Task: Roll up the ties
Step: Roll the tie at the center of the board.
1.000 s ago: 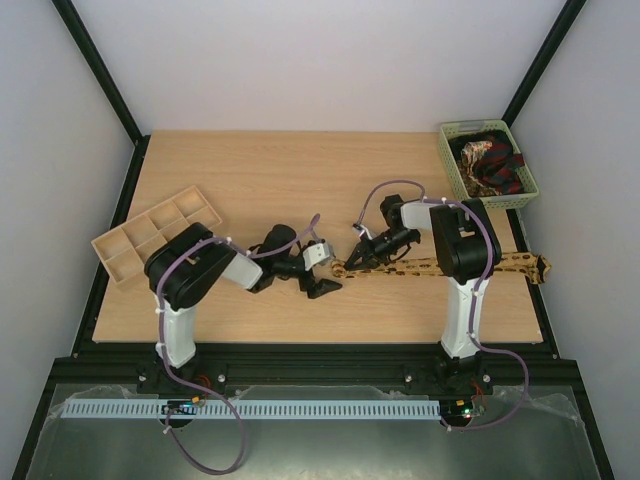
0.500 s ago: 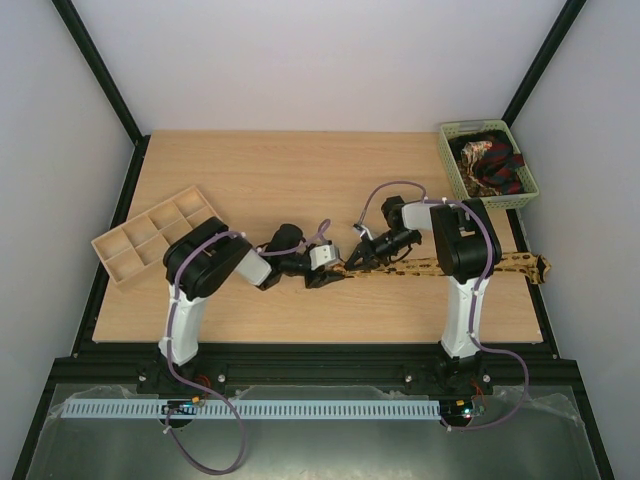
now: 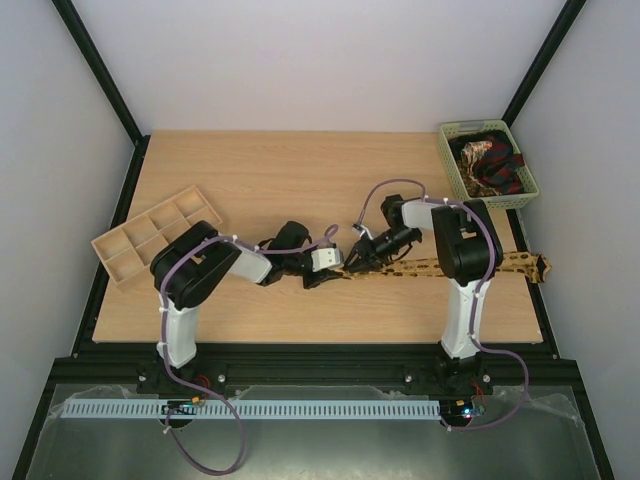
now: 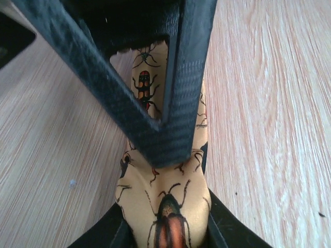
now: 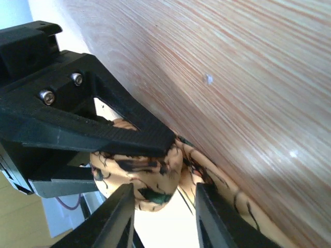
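I am at the start of the roll. The spotted tie (image 3: 415,270) lies flat across the worktop (image 3: 260,180), with its end curled up between my claws. My left claw (image 4: 165,227) pinches that curl. My right claw (image 5: 163,194) stands narrowly parted around it and seems to grip it too. Next, I judge, the curl must be held tight and turned along the cloth. Only the overhead view shows the unrolled length and the other ties (image 3: 488,160) in the basket (image 3: 452,165). Only the wrist views show the printed beetles.
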`<state>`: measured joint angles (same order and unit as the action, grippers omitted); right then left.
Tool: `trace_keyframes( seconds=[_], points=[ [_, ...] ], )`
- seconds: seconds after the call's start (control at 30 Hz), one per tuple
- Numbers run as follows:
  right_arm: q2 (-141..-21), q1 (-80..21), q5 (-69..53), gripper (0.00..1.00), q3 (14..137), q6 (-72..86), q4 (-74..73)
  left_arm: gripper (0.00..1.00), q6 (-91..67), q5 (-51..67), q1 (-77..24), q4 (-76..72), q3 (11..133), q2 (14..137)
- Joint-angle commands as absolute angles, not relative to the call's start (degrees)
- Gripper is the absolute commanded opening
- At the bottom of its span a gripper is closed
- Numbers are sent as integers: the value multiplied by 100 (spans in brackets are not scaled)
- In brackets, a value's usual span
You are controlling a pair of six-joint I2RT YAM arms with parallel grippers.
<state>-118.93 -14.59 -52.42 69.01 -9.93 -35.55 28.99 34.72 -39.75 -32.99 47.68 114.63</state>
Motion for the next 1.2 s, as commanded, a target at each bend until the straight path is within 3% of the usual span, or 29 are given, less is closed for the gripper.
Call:
trace_keyframes(
  seconds=[0.0,0.17,0.6,0.73,0.83,0.9,1.07,1.17],
  points=[
    [-11619,-1412,-4726,37,6951,-1117,-4291,17,3378,3041,-3946,-1667,4801,11296],
    [-11522,-1489,-5406,46,7026,-766,-4324,17,3465,2799,-3954,-1238,4936,11305],
    [-11999,-1891,-5282,38,7290,-80,-3867,18,3472,2663,-3973,-1072,5072,11358],
    [-12128,-1890,-4888,26,7303,-283,-3906,18,3441,2654,-3975,-1038,5097,11369],
    [-12160,-1862,-4659,4,7294,-429,-3915,18,3384,2650,-3973,-1015,5117,11388],
    [-12148,-1803,-4567,1,7256,-477,-3890,19,3325,2681,-3958,-1015,5120,11391],
    [-12203,-1587,-4387,1,7137,-757,-3904,40,2969,3156,-3774,-1322,5080,11281],
    [-12268,-1449,-4301,1,7023,-933,-3878,57,2447,3561,-3667,-1656,5057,11338]
  ],
)
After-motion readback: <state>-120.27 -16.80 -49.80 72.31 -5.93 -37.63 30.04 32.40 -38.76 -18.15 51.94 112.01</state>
